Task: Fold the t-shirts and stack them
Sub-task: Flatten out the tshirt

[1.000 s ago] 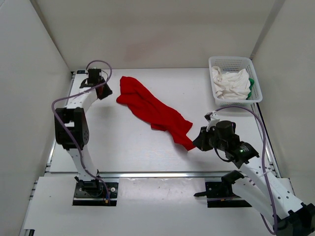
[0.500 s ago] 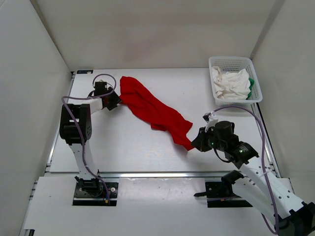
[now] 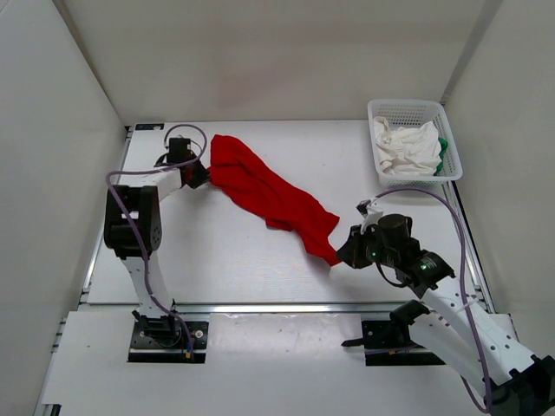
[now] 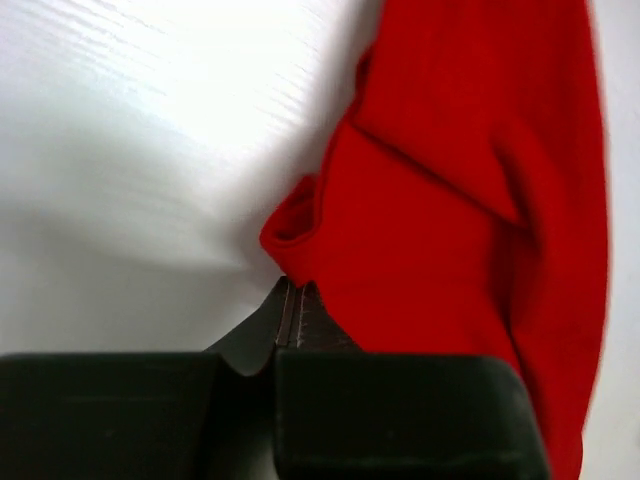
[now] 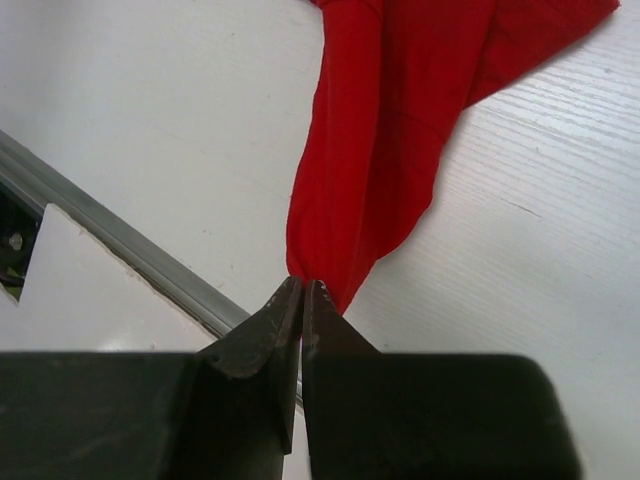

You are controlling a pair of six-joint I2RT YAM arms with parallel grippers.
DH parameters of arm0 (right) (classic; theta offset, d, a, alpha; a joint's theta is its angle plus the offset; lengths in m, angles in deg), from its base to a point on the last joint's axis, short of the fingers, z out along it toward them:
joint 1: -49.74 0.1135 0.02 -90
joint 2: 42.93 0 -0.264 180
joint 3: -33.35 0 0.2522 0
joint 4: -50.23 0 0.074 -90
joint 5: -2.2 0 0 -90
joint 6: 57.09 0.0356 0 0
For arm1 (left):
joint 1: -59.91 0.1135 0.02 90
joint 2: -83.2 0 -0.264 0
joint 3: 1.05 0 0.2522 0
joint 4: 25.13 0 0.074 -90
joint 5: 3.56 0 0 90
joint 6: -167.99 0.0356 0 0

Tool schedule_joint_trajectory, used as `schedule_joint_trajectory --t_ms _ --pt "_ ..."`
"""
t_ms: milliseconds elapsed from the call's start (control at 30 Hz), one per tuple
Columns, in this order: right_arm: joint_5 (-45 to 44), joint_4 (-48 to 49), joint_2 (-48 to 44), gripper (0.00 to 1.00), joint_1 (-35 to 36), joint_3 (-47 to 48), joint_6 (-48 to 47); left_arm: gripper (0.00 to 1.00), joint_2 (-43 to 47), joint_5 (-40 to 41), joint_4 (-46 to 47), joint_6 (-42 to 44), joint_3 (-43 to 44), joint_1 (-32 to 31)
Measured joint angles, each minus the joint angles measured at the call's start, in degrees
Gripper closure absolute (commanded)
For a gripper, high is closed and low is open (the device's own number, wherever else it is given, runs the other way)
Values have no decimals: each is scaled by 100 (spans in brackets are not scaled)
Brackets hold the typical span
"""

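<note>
A red t-shirt [image 3: 273, 195] lies stretched out in a long diagonal band across the table, from the far left to the near right. My left gripper [image 3: 201, 176] is at its far-left corner. In the left wrist view the jaws are closed, with the tips [image 4: 289, 287] pinching a folded hem of the red t-shirt [image 4: 450, 200]. My right gripper [image 3: 343, 253] is at the shirt's near-right end. In the right wrist view the jaws are closed on the narrow tip [image 5: 304, 283] of the red t-shirt [image 5: 385, 130].
A white mesh basket [image 3: 378, 111] stands at the far right. It holds a crumpled white t-shirt [image 3: 406, 149] and a bit of green cloth [image 3: 443, 154]. The table's metal front rail [image 5: 120, 245] runs on the near side of the right gripper.
My left arm has folded back and brought its gripper from beside the shirt's far-left corner onto the hem. The right gripper and the shirt have barely moved.
</note>
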Motion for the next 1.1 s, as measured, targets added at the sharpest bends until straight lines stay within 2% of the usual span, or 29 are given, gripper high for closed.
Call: schedule_joint_trajectory --t_ms 133,233,267,333,400,467,567,767,833,900,933,1000,1067,1100 --pt "136 -9 -81 100 -284 -37 -76 100 907 295 -861 450 4 -129" --pt "201 9 -98 100 -387 -37 -101 95 1775 426 -1471 743 9 -199" --pt "225 20 -96 100 -391 -37 -109 93 2015 415 -1644 817 13 -210" --pt "258 37 -76 100 -376 -37 -144 77 2465 402 -1965 997 17 -173" --pt "262 81 -4 100 -332 -35 -179 73 2702 402 -2190 1152 17 -57" --pt "260 114 129 100 -264 -33 -214 64 2699 407 -2299 1268 -17 85" --pt "240 120 326 100 -229 -33 -249 60 2262 494 -2422 1381 -61 221" --pt "238 142 398 100 -234 -26 -245 51 831 605 -2494 1440 98 149" --pt "219 140 407 100 -192 -26 -223 40 678 518 -2411 1416 79 205" --pt "195 155 409 100 -151 -26 -212 15 859 407 -2144 1373 -221 404" --pt "195 164 409 100 -127 -26 -199 10 1080 367 -1982 1331 -479 551" --pt "197 188 420 100 -92 -26 -190 8 1700 313 -1661 1246 -1141 846" --pt "197 203 431 100 -66 -26 -173 32 2387 337 -1491 1132 -1749 1115" --pt "186 208 431 100 -35 -26 -155 48 2697 363 -1416 1073 -2000 1200"
